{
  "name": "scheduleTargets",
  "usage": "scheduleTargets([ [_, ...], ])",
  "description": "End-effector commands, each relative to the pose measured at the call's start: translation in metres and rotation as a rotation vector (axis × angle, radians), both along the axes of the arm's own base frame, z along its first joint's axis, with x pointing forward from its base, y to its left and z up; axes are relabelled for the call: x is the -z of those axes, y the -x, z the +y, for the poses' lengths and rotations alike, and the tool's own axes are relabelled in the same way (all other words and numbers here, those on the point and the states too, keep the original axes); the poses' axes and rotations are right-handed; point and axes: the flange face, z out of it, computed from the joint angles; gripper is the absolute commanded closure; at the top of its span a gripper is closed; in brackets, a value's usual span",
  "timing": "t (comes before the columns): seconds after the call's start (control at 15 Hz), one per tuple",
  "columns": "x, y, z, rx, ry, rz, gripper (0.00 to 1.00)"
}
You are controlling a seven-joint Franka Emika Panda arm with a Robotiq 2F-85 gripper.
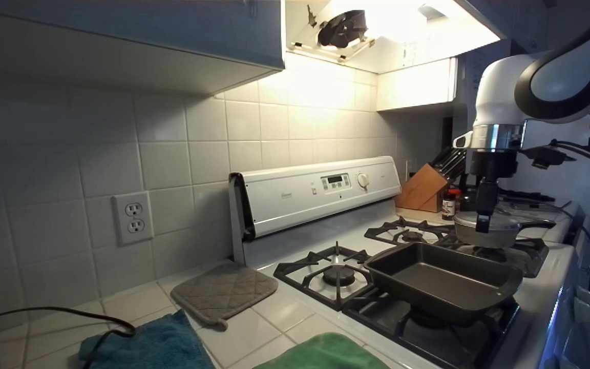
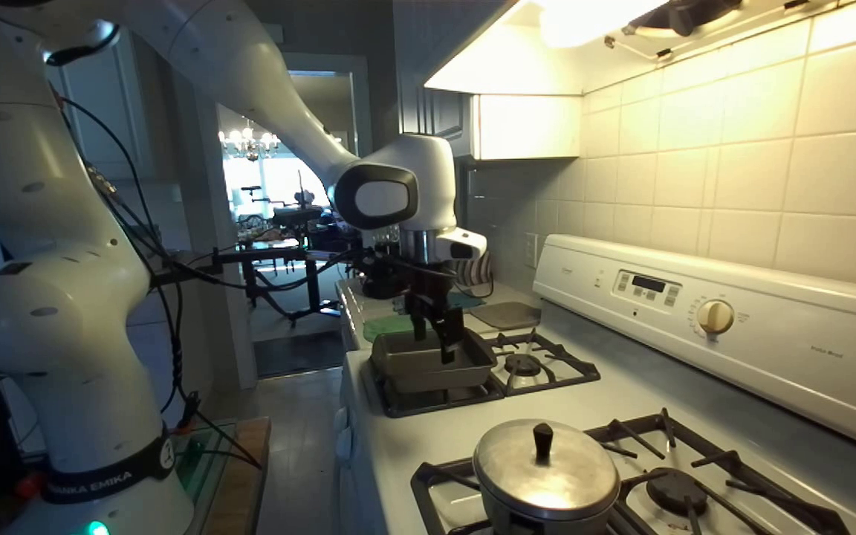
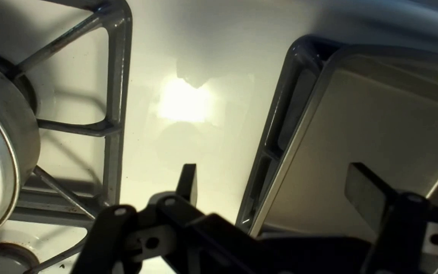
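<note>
In an exterior view, nearest: lidded pot (image 2: pixel 545 472) on near left grate (image 3: pixel 114 160). Beyond, gripper (image 3: pixel 274 171) hangs over near edge of dark baking pan (image 2: pixel 432 377), fingers (image 3: pixel 363 194) spread wide. Pan sits on far left grate (image 3: pixel 282 95). Farther: green cloth (image 2: pixel 388 328) at left, grey pot holder (image 2: pixel 506 315) at right, on counter (image 1: pixel 286 311).

Black-trimmed white robot arm (image 2: pixel 64 357) with a black gripper (image 3: pixel 274 179)
In an exterior view, smooth rounded shells (image 2: pixel 224 63) bear oval plugs (image 2: pixel 45 312), and a thick black ring (image 2: pixel 344 200) circles a white joint cap (image 2: pixel 382 199). Under a silver wrist collar (image 2: pixel 418 246), the housing (image 2: pixel 432 286) turns black. Black cables (image 2: pixel 177 349) run alongside. A dark base band (image 2: pixel 105 481) reads "ANKA EMIKA" in white, above a green light (image 2: pixel 99 528). In the wrist view, 2 flat fingers (image 3: pixel 365 196) meet black linkages (image 3: pixel 108 232) with silvery screw heads (image 3: pixel 170 201).
</note>
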Motion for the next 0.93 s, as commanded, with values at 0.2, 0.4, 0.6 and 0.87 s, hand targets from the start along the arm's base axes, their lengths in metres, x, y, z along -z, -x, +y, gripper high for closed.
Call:
scheduleTargets([
  [0.2,0.009,0.001,-0.002,0.043,-0.036,-0.081,0.0],
  [0.4,0.025,0.0,0.006,0.015,-0.025,-0.07,0.0],
  [0.6,0.039,0.0,0.018,-0.014,-0.022,-0.06,0.0],
  [0.87,0.057,-0.005,0.036,-0.046,-0.017,-0.064,0.0],
])
